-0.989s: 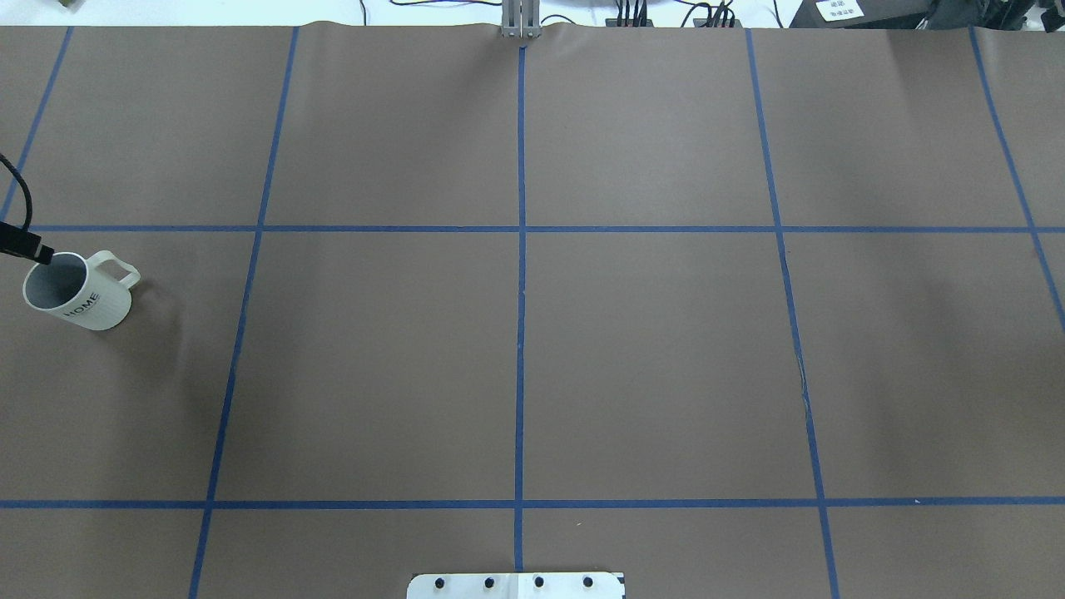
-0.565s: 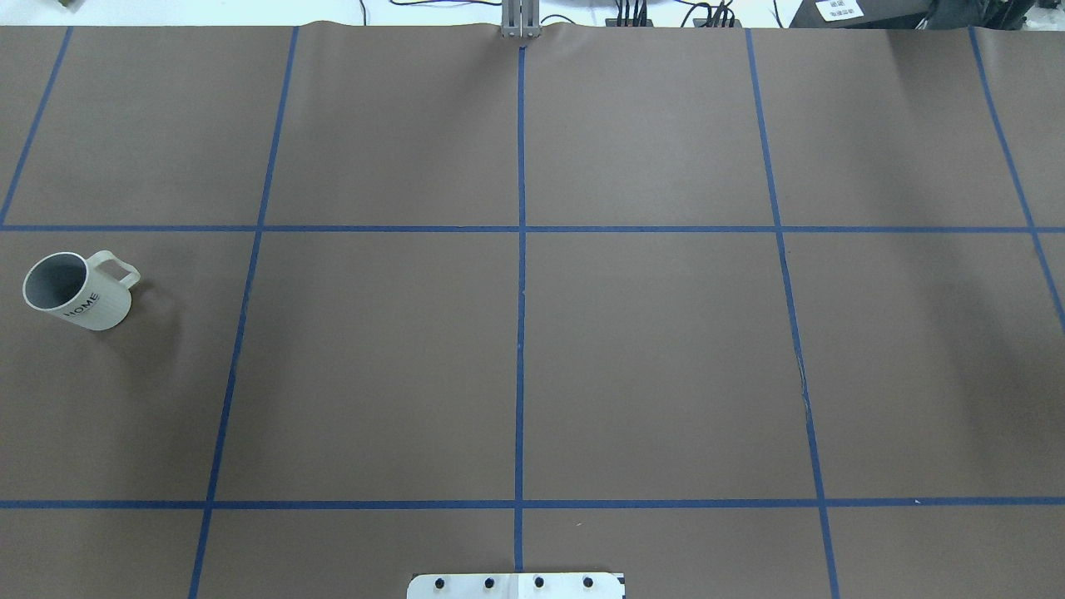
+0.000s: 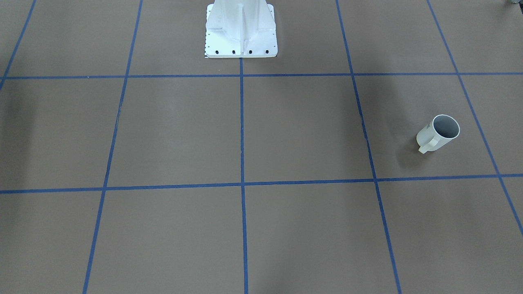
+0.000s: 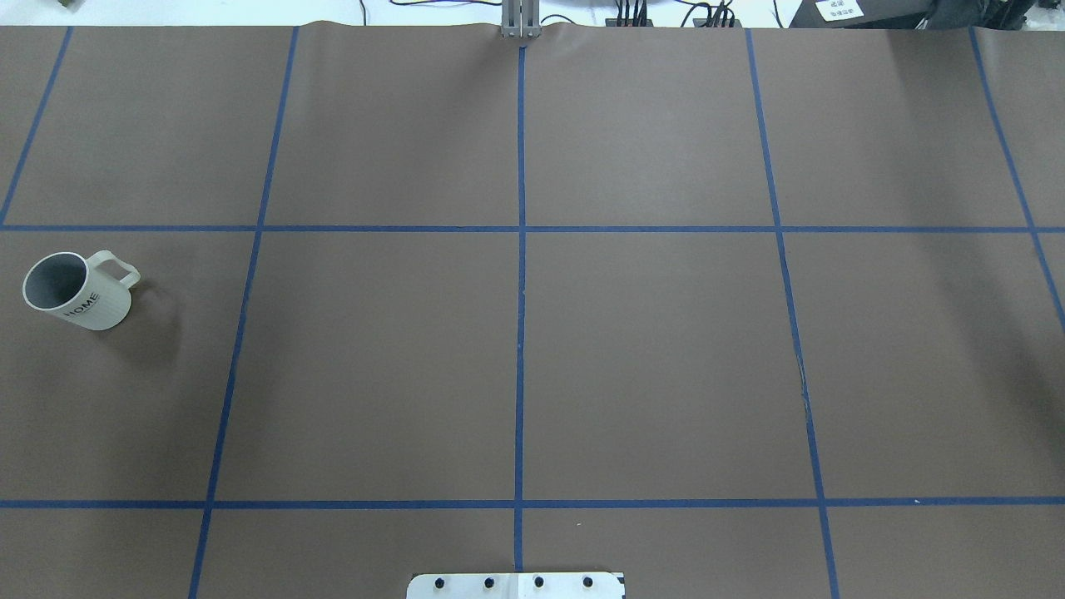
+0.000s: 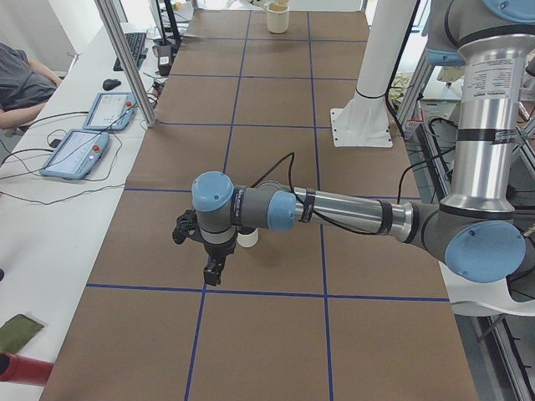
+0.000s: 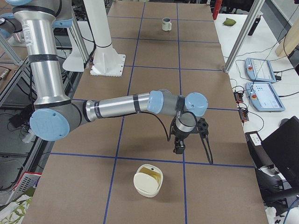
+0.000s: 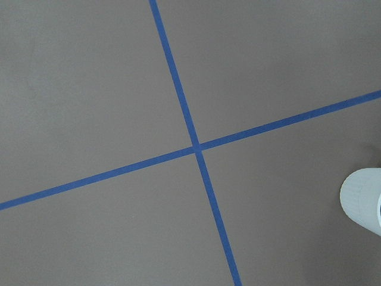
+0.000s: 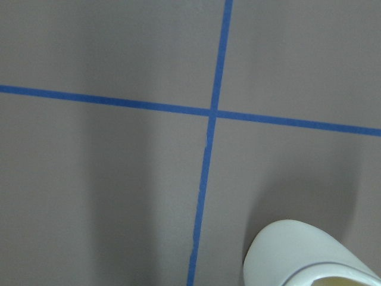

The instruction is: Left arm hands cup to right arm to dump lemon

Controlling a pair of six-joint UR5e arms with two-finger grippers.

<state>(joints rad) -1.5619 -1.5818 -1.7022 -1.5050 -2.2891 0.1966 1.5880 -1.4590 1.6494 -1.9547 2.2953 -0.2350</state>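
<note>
The cup [image 4: 76,291] stood upright, free for pickup. The left gripper [image 5: 212,271] hung near it, the right gripper [image 6: 179,147] far off; whether either was open couldn't be told.

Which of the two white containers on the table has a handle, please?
The mug lettered HOME, at the robot's left end of the table. The other white container, at the right end, shows no handle and holds something yellowish.

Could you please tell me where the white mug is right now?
The mug stands upright at the far left of the overhead view, on the robot's left, in the middle row of taped squares.
</note>
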